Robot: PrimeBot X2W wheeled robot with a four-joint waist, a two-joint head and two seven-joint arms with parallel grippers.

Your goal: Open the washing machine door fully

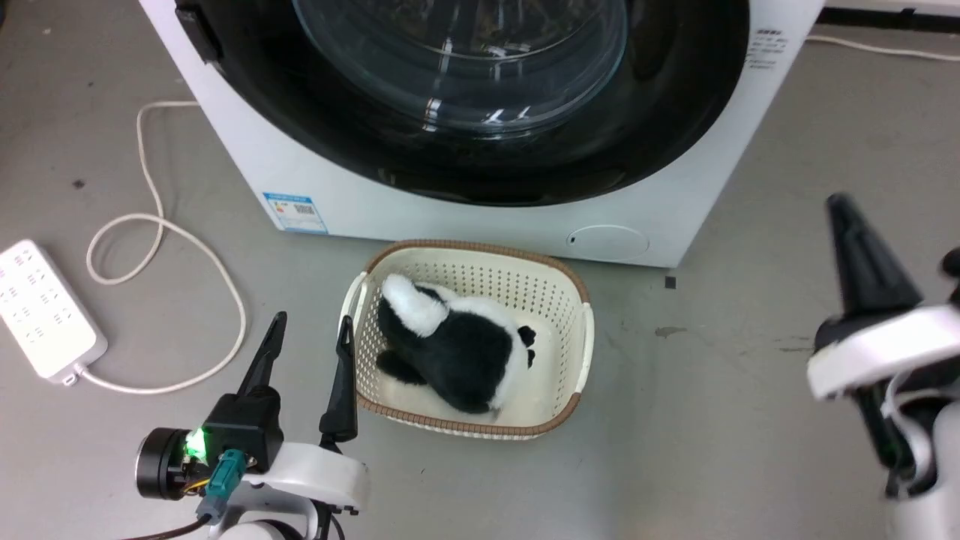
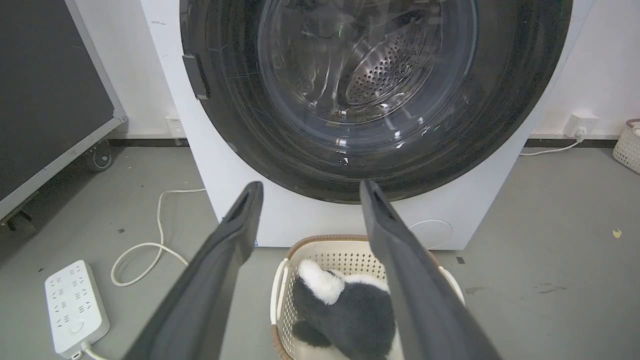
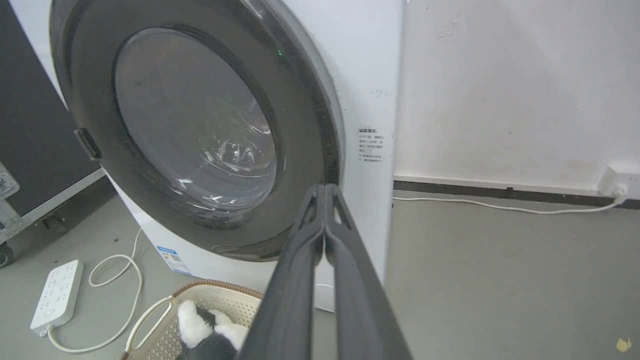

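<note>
The big white front-loading washing machine (image 1: pixel 450 217) stands on the grey floor, its top cut off by the frame in every view. The large round glossy black washing machine door (image 1: pixel 675 112) with its clear bulging glass centre lies shut against the machine's front. Its upper part is out of frame, and a small dark handle shows on its left edge. Through the glass, the left wrist view gives only a reflection-streaked glimpse of a perforated steel drum.

Just before the machine sits a cream perforated plastic basket with a brown woven rim (image 1: pixel 480 246), holding a black-and-white plush toy (image 1: pixel 465 352) whose face cannot be made out. A white power strip (image 1: pixel 45 307) and its looping white cable (image 1: pixel 147 161) lie to the left.

The left gripper (image 1: pixel 313 319) hangs beside the basket, fingers spread and empty. The right gripper (image 3: pixel 325 189), blurred and part-cropped in the head view, has its fingers pressed together on nothing, well apart from the door.
</note>
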